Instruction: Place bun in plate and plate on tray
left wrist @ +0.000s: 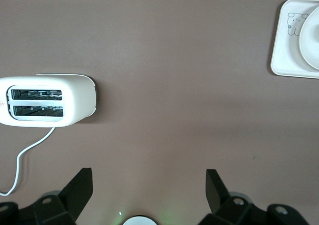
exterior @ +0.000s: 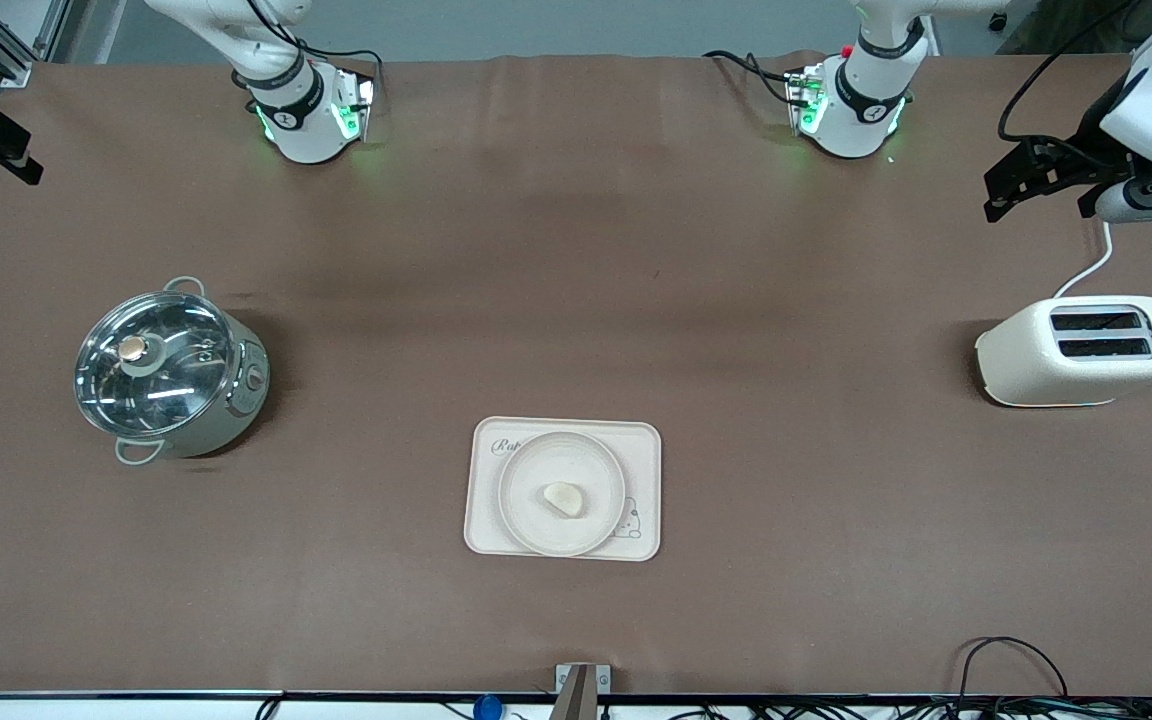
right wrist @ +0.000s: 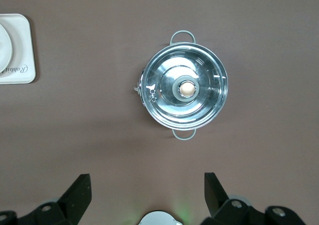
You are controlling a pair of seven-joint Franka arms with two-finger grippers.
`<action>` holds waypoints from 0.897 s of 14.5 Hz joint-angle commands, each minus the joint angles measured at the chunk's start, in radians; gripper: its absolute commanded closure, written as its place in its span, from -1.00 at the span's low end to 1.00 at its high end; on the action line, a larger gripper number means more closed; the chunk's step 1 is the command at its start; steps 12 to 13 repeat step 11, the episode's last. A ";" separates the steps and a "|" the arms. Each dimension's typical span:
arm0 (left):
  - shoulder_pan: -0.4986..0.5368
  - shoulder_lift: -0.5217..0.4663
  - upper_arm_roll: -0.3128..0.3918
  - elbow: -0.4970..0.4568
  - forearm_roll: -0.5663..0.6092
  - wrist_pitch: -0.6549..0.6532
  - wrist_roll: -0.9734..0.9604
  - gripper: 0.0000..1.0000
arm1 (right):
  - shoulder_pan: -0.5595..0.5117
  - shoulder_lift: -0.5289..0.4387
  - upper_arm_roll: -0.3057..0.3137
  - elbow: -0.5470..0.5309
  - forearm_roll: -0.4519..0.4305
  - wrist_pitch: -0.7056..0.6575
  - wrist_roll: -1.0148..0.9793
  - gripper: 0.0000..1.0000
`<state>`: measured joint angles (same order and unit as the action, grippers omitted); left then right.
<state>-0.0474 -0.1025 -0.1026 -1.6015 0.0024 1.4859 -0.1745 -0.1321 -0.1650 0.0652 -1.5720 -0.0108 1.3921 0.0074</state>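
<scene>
The bun (exterior: 564, 497) lies in the middle of the round plate (exterior: 536, 470). The plate sits on the rectangular tray (exterior: 641, 440), which lies mid-table toward the front camera. A corner of the tray (left wrist: 284, 55) and part of the plate (left wrist: 311, 40) show in the left wrist view; the tray's edge (right wrist: 22, 50) shows in the right wrist view. My left gripper (left wrist: 149, 177) is open and empty, raised at the left arm's end of the table (exterior: 1001, 195). My right gripper (right wrist: 147, 180) is open and empty, raised at the right arm's end (exterior: 6, 150).
A cream toaster (exterior: 1081, 350) with a white cord stands at the left arm's end of the table and shows in the left wrist view (left wrist: 47, 101). A steel pot with a glass lid (exterior: 171, 370) stands at the right arm's end and shows in the right wrist view (right wrist: 184, 88).
</scene>
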 commanded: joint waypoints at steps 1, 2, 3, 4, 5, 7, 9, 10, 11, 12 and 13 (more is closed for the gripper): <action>0.003 0.009 -0.003 0.026 0.007 -0.016 0.004 -1.00 | -0.012 -0.008 0.021 -0.016 -0.018 0.011 -0.009 -1.00; 0.003 0.007 -0.002 0.025 0.007 -0.019 0.004 -1.00 | -0.009 -0.008 0.024 -0.014 -0.017 0.013 -0.007 -1.00; 0.003 0.007 -0.002 0.026 0.007 -0.024 0.004 -1.00 | -0.005 -0.008 0.027 -0.013 -0.017 0.012 -0.006 -1.00; 0.003 0.007 -0.002 0.026 0.007 -0.027 0.004 -1.00 | 0.002 -0.008 0.027 -0.014 -0.017 0.010 -0.006 -1.00; 0.003 0.007 -0.002 0.026 0.007 -0.030 0.004 -1.00 | 0.008 -0.008 0.027 -0.017 -0.017 0.008 -0.006 -1.00; 0.003 0.006 -0.002 0.028 0.007 -0.030 0.006 -1.00 | 0.028 -0.008 0.027 -0.016 -0.017 0.010 -0.003 -1.00; 0.003 0.004 -0.002 0.028 0.007 -0.032 0.006 -1.00 | 0.038 -0.008 0.028 -0.014 -0.015 0.007 -0.003 -1.00; 0.003 0.004 -0.002 0.028 0.007 -0.032 0.006 -1.00 | 0.048 -0.010 0.028 -0.014 -0.015 -0.005 -0.003 -1.00; 0.003 0.004 -0.002 0.028 0.007 -0.032 0.006 -1.00 | 0.049 -0.010 0.028 -0.013 -0.015 -0.013 -0.001 -1.00; 0.003 0.004 -0.002 0.028 0.007 -0.032 0.006 -1.00 | 0.049 -0.010 0.028 -0.013 -0.015 -0.013 -0.001 -1.00; 0.003 0.004 -0.002 0.028 0.007 -0.032 0.006 -1.00 | 0.049 -0.010 0.028 -0.013 -0.015 -0.013 -0.001 -1.00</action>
